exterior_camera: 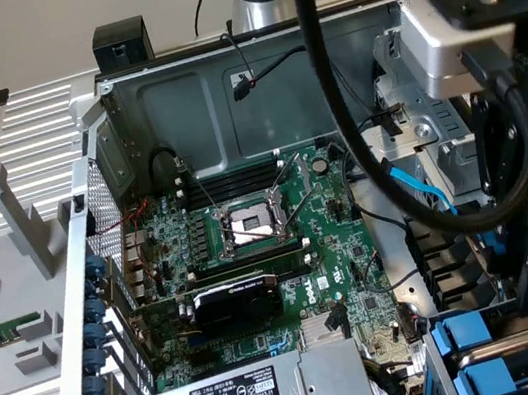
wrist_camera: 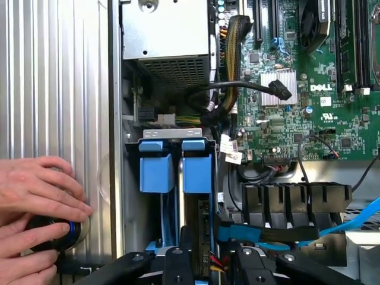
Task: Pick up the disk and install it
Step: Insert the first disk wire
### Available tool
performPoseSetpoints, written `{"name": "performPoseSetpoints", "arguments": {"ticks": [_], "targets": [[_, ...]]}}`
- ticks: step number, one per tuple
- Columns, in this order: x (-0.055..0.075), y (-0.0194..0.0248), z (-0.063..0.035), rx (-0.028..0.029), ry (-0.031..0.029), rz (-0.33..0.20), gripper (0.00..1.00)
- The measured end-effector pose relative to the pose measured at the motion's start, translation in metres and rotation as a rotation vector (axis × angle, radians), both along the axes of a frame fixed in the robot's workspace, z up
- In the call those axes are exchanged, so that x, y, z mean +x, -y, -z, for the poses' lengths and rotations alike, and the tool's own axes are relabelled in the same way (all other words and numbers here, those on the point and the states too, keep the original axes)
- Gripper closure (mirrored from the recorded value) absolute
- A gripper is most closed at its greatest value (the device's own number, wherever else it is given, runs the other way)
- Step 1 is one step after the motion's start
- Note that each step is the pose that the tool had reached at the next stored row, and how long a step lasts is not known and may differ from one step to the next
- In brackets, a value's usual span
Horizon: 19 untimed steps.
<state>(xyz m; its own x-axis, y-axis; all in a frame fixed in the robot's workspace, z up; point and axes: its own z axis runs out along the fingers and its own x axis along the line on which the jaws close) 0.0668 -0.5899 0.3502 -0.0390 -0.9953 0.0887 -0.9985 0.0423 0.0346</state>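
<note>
A plain beige wall [exterior_camera: 14, 36] backs an open computer case [exterior_camera: 131, 128]. It lies on its side with the cover off, which we judge is to let the arm [exterior_camera: 519, 175] reach the bays from above. Nearest the wrist camera, the black jaws stand partly spread, one to each side of a thin board edge, and we see nothing clamped between them.

Just beyond, the disk [wrist_camera: 196, 169], as we read it, sits on edge in its blue frame inside the drive cage [wrist_camera: 175, 135], close beside a second blue frame [wrist_camera: 157, 169]. Upright is how the slots take it, and the blue tab faces outward to give a grip. It looks seated or nearly so, though we cannot tell how deep.

Off to one side, a person's hands [wrist_camera: 35, 190] rest on a round black knob [wrist_camera: 56, 234] with a blue ring, set on the ribbed grey panel [wrist_camera: 59, 77], probably to steer the arm. Past the cage a blue data cable [wrist_camera: 356, 217] lies loose, near enough to reach the bay. Farther off lie the green motherboard [wrist_camera: 297, 119] and the grey power supply [wrist_camera: 166, 29].
</note>
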Motion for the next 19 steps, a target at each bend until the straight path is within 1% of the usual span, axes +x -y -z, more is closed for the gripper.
{"name": "performPoseSetpoints", "arguments": {"ticks": [6, 8, 15, 19], "targets": [[0.0, 0.0, -0.0236, -0.0001, 0.0, 0.0, 0.67], [0.0, 0.0, -0.0296, 0.0, 0.0, 0.0, 0.67], [0.0, 0.0, -0.0402, 0.0001, 0.0001, 0.001, 0.67], [0.0, -0.0006, -0.0502, 0.0, 0.0, 0.002, 0.67]]}}
